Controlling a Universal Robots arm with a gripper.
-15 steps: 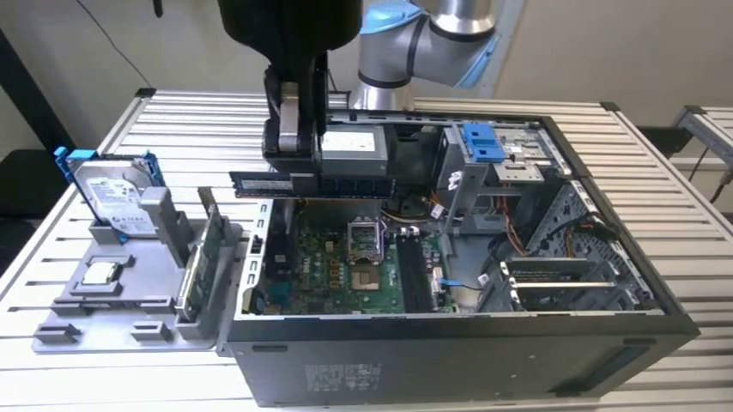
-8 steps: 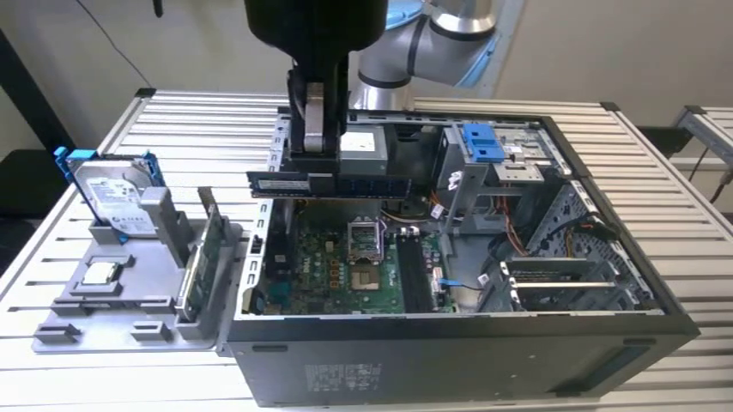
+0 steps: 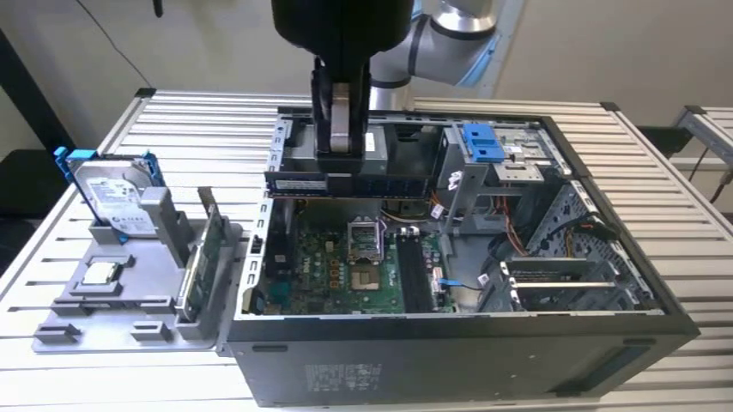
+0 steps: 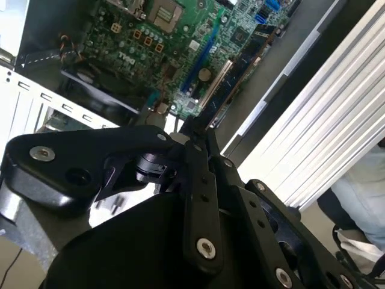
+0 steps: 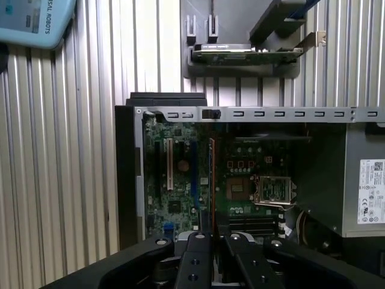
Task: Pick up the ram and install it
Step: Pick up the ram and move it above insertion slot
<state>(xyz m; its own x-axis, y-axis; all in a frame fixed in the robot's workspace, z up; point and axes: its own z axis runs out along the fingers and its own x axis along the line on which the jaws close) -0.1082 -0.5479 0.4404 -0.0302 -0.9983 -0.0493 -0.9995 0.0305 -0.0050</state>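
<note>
The black gripper [image 3: 342, 168], clamped on the thin dark-blue ram stick [image 3: 396, 184], holds it above the green motherboard [image 3: 338, 270]; seating likely demands exact alignment over a black memory slot [image 3: 414, 273].

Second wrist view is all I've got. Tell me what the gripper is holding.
Observer: In the exterior view the gripper is shut on the ram, level over the open case.
Operator: Say whether it's seated.
Observer: No. It hangs above the motherboard, apart from it.
Operator: List what's outside the case.
Observer: A hard drive and a green card stand in a holder at the exterior view's left.
</note>
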